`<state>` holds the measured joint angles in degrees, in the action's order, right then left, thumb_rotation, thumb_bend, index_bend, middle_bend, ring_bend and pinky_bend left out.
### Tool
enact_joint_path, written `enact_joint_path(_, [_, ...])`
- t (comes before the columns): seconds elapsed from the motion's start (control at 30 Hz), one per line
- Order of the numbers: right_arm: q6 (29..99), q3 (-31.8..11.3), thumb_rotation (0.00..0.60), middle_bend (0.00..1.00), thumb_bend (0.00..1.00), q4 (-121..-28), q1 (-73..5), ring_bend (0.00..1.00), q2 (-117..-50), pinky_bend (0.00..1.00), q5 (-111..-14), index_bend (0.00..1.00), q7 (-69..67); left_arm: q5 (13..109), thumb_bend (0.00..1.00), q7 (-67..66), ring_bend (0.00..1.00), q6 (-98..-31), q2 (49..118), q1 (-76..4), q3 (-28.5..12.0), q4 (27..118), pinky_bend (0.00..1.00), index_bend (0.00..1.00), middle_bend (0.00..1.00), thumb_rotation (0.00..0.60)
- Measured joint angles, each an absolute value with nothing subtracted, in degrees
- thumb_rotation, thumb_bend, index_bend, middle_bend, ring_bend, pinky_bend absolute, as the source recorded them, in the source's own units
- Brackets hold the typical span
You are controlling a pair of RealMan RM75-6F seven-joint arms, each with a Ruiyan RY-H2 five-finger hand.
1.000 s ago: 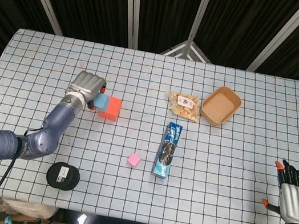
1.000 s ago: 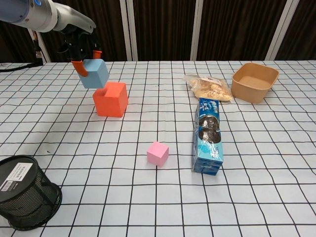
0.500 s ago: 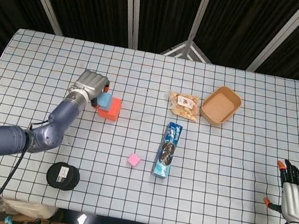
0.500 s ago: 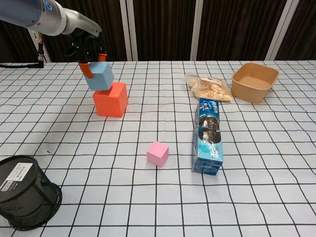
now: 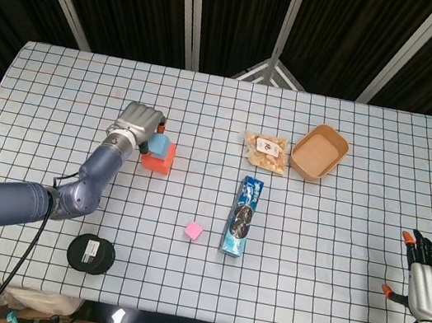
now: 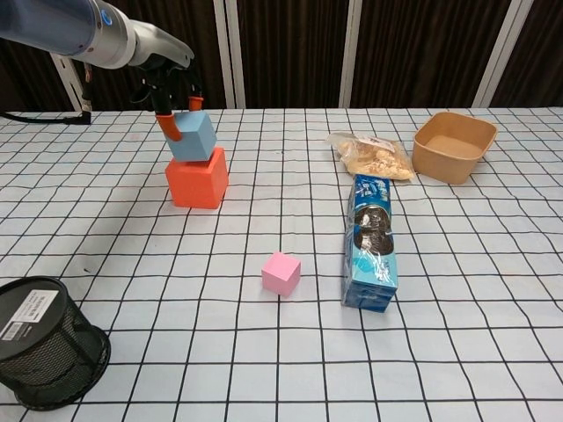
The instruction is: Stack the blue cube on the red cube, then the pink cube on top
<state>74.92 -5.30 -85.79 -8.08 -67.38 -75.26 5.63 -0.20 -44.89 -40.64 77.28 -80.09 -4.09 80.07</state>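
Note:
My left hand point(image 5: 139, 122) point(image 6: 172, 95) grips the blue cube point(image 6: 193, 136) point(image 5: 157, 145) and holds it tilted right over the red cube point(image 6: 198, 178) point(image 5: 158, 160), at or just above its top face. The pink cube point(image 6: 281, 273) point(image 5: 193, 230) lies alone on the checked cloth nearer the table's front, to the right of the red cube. My right hand point(image 5: 425, 280) hangs at the table's front right corner, fingers apart, with nothing in it; the chest view does not show it.
A blue cookie package point(image 6: 370, 242) lies lengthwise right of the pink cube. Behind it sit a bag of snacks point(image 6: 373, 156) and a brown paper bowl point(image 6: 452, 146). A black mesh cup point(image 6: 46, 353) stands at the front left.
My left hand has carried the blue cube rightward, from beside the red cube's left edge to over its top. The right hand has barely moved.

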Motion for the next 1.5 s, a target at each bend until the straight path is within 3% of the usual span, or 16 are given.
enact_joint_path(0.57, [74.7,-5.1,0.600,0.01,0.09,-85.7,-8.1,0.06,-67.3,0.09,-75.6,0.03,5.2,-7.7,0.47,-48.0,0.65,-44.4,78.5,-82.6,-3.2,80.7,0.69,0.55,0.82,0.600])
enact_joint_path(1.5, [74.2,-5.1,0.600,0.01,0.10,-85.7,-8.4,0.06,-67.5,0.09,-75.2,0.03,5.8,-9.4,0.47,-51.5,0.65,-44.8,79.2,-82.1,-4.3,79.1,0.69,0.55,0.82,0.600])
